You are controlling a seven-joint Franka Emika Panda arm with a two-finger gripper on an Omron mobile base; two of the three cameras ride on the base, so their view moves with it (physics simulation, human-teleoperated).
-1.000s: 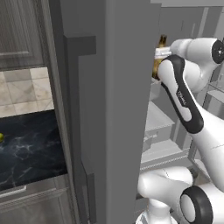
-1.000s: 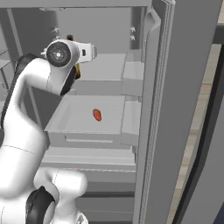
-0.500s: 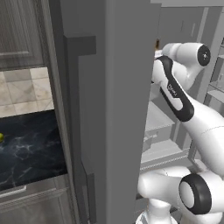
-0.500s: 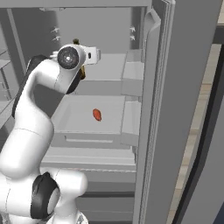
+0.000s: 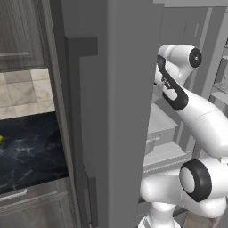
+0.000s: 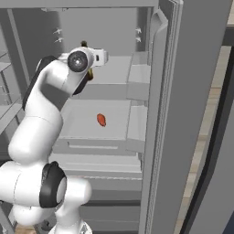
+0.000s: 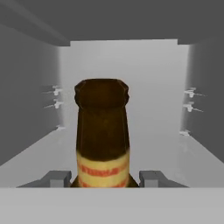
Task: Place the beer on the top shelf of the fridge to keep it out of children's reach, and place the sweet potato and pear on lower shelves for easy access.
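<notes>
Far left in the left base view you've got the dark marble desk (image 5: 31, 151) w/ a bit of yellow-green at the frame edge, prob the pear (image 5: 1, 140), too cut off to be sure. Next to it the fridge (image 5: 111, 111) door stands open and blocks most of the inside from that cam.

Right base view: your arm reaches up into the fridge, wrist up at the top compartment. A sliver of the beer (image 6: 87, 73) pokes out behind the wrist, dark cap end just above it. One level down, the sweet potato (image 6: 101, 119) lies on one of the lower shelves (image 6: 82, 125), roughly mid-panel, well apart from the arm.

Hand view: the hand (image 7: 104, 178) is clamped on the beer, a grey fingertip on each side of the label, bottle upright between them, neck pointing up thru the middle of frame. Top shelf (image 7: 175, 157) stretches out pale behind and below it, side walls w/ small pegs left and right. Can't tell if the bottle base is touching the shelf.
</notes>
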